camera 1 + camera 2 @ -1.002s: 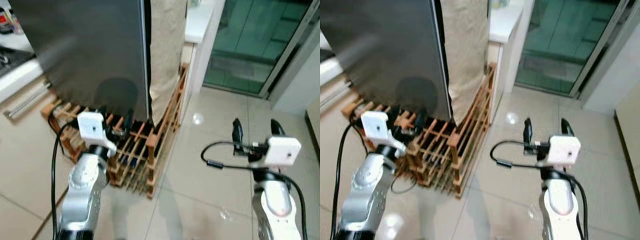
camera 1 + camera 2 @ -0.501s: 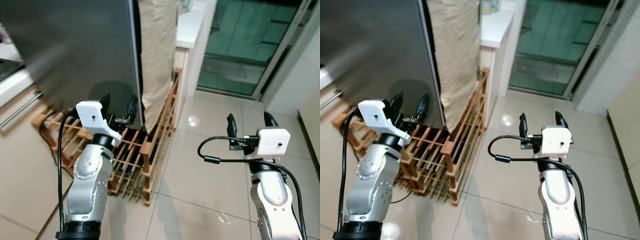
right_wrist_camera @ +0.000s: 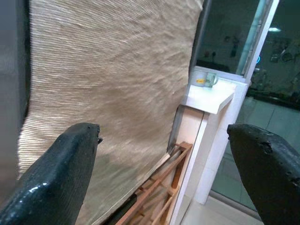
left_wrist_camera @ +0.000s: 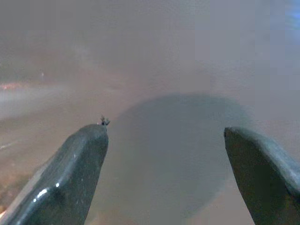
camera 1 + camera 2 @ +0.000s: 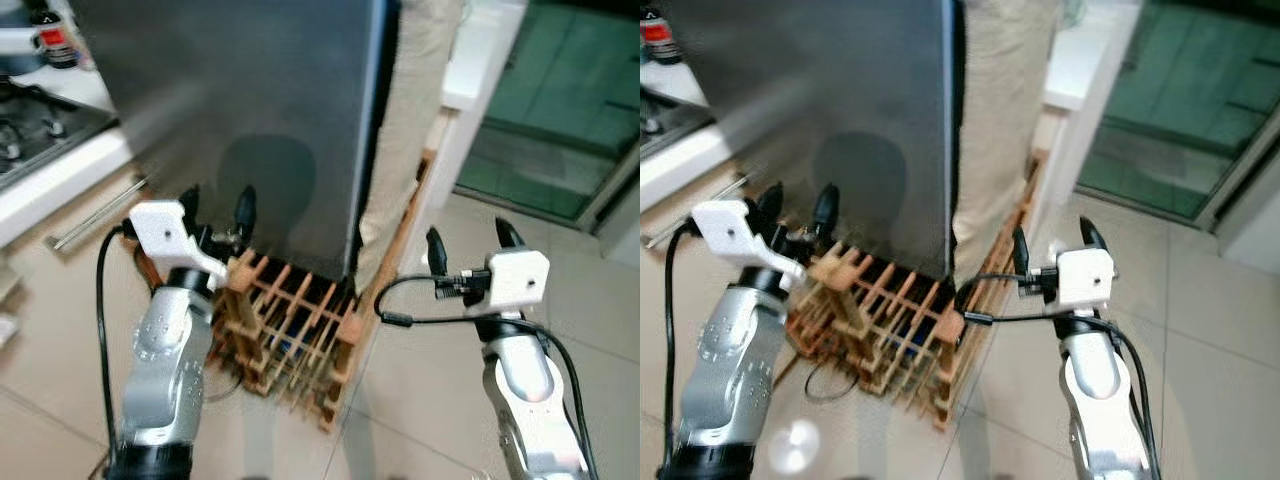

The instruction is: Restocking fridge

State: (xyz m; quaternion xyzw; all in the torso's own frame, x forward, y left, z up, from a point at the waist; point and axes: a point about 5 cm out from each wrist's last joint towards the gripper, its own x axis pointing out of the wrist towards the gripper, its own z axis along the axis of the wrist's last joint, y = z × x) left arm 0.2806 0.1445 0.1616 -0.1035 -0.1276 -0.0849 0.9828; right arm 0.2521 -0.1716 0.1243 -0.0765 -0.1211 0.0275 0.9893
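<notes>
The dark grey fridge (image 5: pixel 250 100) stands shut in front of me, raised on a wooden slatted rack (image 5: pixel 290 320). A beige cloth (image 5: pixel 405 130) hangs down its right side. My left gripper (image 5: pixel 216 205) is open and held close to the lower part of the fridge door, whose grey face with the gripper's shadow shows between its fingers (image 4: pixel 79 164) in the left wrist view. My right gripper (image 5: pixel 468 240) is open and empty, to the right of the fridge over the tiled floor. It points at the beige cloth (image 3: pixel 117 70).
A stove top (image 5: pixel 30 130) and a white counter edge lie to the left. A white counter (image 5: pixel 480 50) with a mug (image 3: pixel 205 79) stands right of the fridge, with a glass door (image 5: pixel 570 110) beyond. A black cable lies by the rack.
The whole view has swung left, so the fridge now sits in the middle and more of the stove has come into sight. Both grippers stay open and empty, raised as before.
</notes>
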